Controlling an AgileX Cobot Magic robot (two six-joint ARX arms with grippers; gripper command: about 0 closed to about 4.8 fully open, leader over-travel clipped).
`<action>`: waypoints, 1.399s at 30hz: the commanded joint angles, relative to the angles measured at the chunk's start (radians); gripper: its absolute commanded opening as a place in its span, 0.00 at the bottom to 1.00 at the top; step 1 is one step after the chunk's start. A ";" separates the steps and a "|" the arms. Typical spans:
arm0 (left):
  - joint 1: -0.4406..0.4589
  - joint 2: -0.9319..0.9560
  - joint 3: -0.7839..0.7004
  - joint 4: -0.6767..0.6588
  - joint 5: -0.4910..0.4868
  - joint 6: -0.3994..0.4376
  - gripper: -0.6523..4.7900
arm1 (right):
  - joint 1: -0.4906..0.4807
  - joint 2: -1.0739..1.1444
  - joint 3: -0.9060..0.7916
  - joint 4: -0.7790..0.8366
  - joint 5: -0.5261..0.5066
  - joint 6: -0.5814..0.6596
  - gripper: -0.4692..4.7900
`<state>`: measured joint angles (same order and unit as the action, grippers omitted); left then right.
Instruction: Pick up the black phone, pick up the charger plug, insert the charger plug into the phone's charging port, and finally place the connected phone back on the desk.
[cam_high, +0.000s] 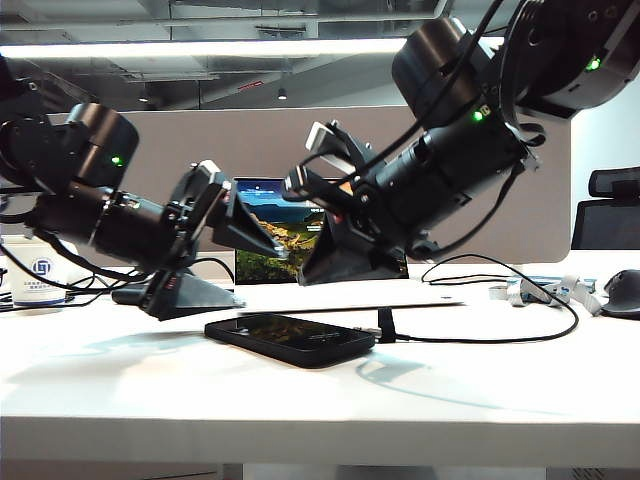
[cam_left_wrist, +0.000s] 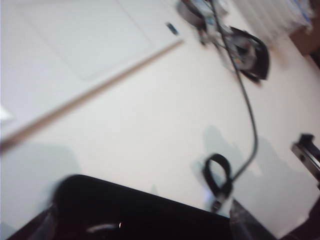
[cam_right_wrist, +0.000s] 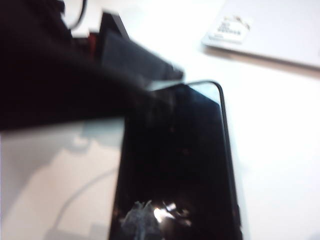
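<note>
On the white counter (cam_high: 300, 400) lies the glossy black phone (cam_high: 290, 338), unlifted; left claw (cam_high: 235, 235) wide above it, right claw (cam_high: 345, 255) shut, empty; next, draw back from phone.

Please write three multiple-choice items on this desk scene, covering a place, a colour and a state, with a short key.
1. Where is the black phone?
A. flat on the desk
B. held in the left gripper
C. propped against the monitor

2. What colour is the cable running up to the phone's right end?
A. white
B. black
C. red

3. How do the left gripper's fingers stand?
A. shut on the phone
B. shut on the cable
C. open, holding nothing

Key: 1 A, the phone lies flat on the white top below both arms. 2 B, the cable shows black in the exterior and left wrist views. 3 C, its fingers are spread apart above the desk, while the right gripper is shut.
</note>
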<state>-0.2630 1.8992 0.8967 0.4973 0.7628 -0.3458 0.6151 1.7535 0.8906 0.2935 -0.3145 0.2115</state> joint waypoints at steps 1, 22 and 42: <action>0.004 -0.002 0.000 0.052 -0.004 -0.003 1.00 | -0.008 -0.012 0.001 0.003 -0.002 -0.027 0.08; 0.006 -0.310 -0.002 -0.365 -0.090 -0.274 1.00 | -0.182 -0.016 0.106 -0.005 -0.068 -0.082 0.08; -0.012 -0.319 -0.005 -0.661 -0.044 -0.234 1.00 | -0.177 0.088 0.116 0.033 -0.074 -0.107 0.08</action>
<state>-0.2668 1.5806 0.8936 -0.1478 0.7303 -0.6159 0.4355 1.8458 1.0019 0.3069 -0.3836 0.1200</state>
